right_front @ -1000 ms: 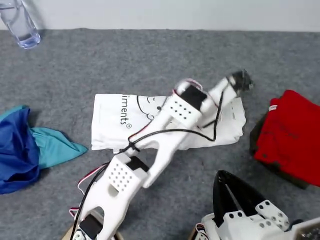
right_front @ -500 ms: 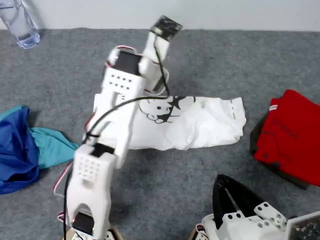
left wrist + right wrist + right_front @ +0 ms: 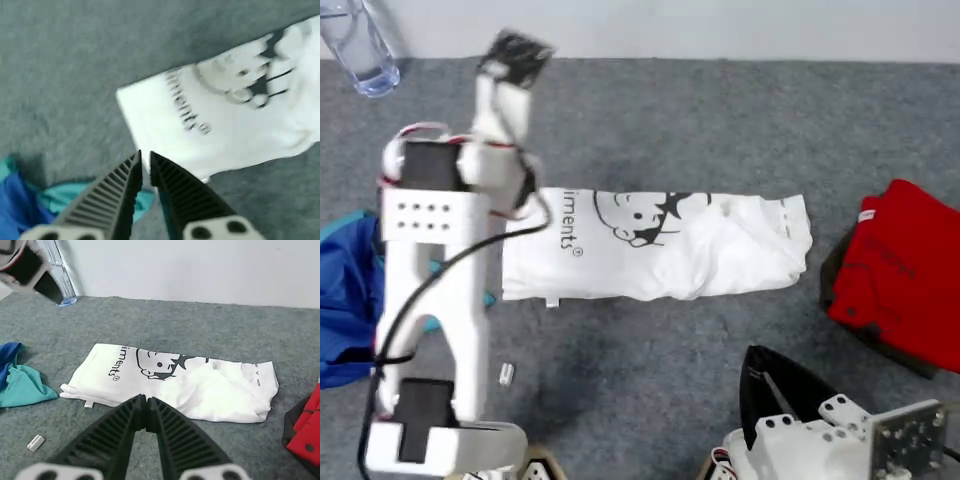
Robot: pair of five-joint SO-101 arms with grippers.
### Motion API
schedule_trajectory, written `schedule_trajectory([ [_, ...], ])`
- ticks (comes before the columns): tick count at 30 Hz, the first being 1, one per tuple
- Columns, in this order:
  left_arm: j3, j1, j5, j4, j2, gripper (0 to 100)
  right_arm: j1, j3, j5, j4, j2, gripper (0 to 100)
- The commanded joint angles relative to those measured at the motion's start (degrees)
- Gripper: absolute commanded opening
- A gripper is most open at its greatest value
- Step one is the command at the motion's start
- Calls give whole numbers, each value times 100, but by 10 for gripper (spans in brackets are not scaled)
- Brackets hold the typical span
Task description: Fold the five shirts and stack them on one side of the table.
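The white printed cotton shirt (image 3: 650, 245) lies as a long folded strip across the middle of the grey felt surface (image 3: 720, 120), at the centre of the high view. The left claw (image 3: 145, 155) hangs over the strip's left end. Its fingers seem pressed almost together, with nothing between them. The right claw (image 3: 146, 400) sits at the lower right, pressed together and empty. The crosswise fold looks next: spread the left claw, pinch every layer at the left edge, lift low, and lay it squarely on the right edge, near the folded red shirt (image 3: 895, 265).
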Motion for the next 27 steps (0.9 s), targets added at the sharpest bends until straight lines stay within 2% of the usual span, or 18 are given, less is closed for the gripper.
schedule_trajectory([
  [1, 1024, -598, -457, -686, -193, 154, -22, 18, 88, 4, 84, 12],
  [6, 1754, -782, -571, -1389, 457, 227, -22, 18, 26, 4, 84, 12],
  [13, 1147, -774, -325, -1820, 2110, 256, -13, 18, 35, 4, 84, 11],
  [19, -207, -756, -70, -1424, 3692, 254, -13, 18, 44, 4, 75, 9],
  [24, -1279, -677, -26, -721, 4703, 251, -13, 18, 26, 4, 66, 9],
  [27, -1736, -571, -62, -422, 5169, 190, -13, 18, 26, 4, 57, 9],
])
